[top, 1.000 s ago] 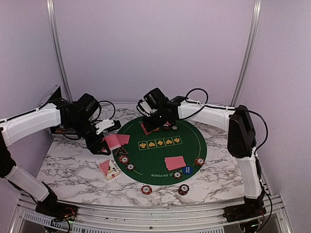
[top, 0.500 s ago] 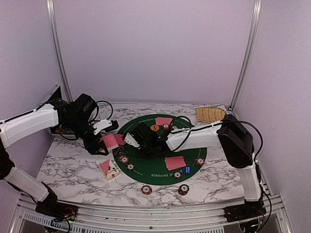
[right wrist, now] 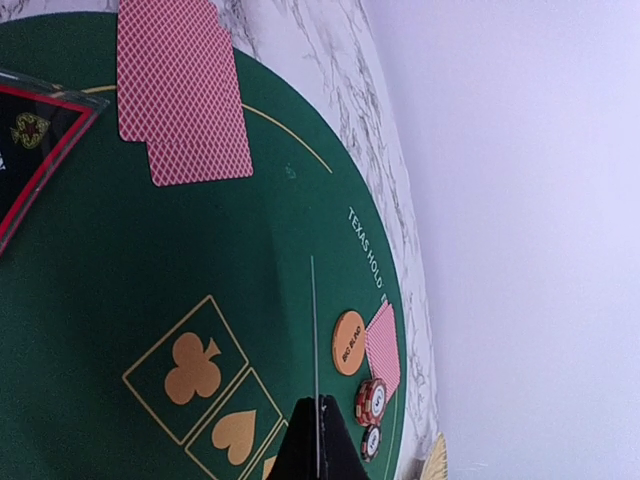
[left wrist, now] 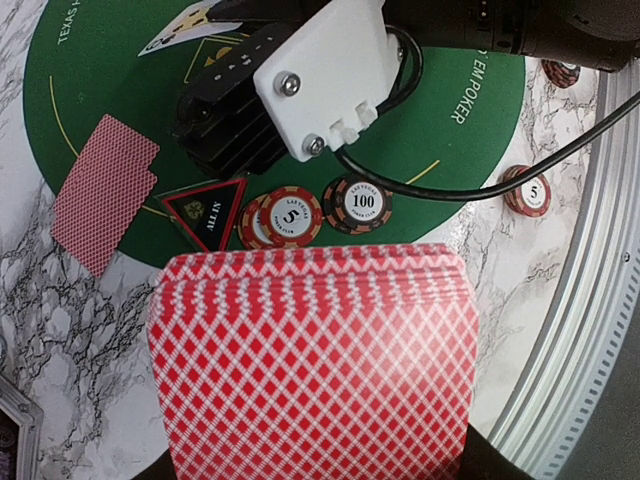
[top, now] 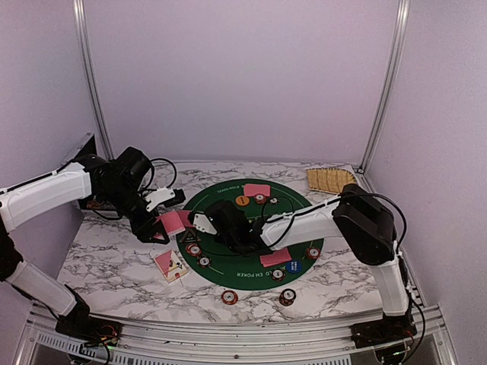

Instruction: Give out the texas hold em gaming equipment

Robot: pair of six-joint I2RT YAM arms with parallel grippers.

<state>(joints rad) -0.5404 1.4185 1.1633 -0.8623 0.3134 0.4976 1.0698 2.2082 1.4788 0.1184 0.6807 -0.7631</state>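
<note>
Your left end effector (top: 161, 226) grips a deck (left wrist: 310, 360) of red lattice-backed cards. Round stripe-rimmed chips (left wrist: 290, 215) and a dark triangular marker (left wrist: 210, 208) lie just beyond it. Your right end effector (right wrist: 317, 425) is pinched shut on a thin card (right wrist: 314, 330), seen edge-on over the round green mat (right wrist: 120, 300).

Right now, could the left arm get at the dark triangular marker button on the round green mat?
Probably not: the left hand is shut on the deck of red-backed playing cards, and the right hand hovers close beside the dark triangular button, crowding the approach.

Right arm (top: 304, 220) lies across the mat (top: 209, 199); chip stacks (top: 194, 249) crowd its near rim
</note>
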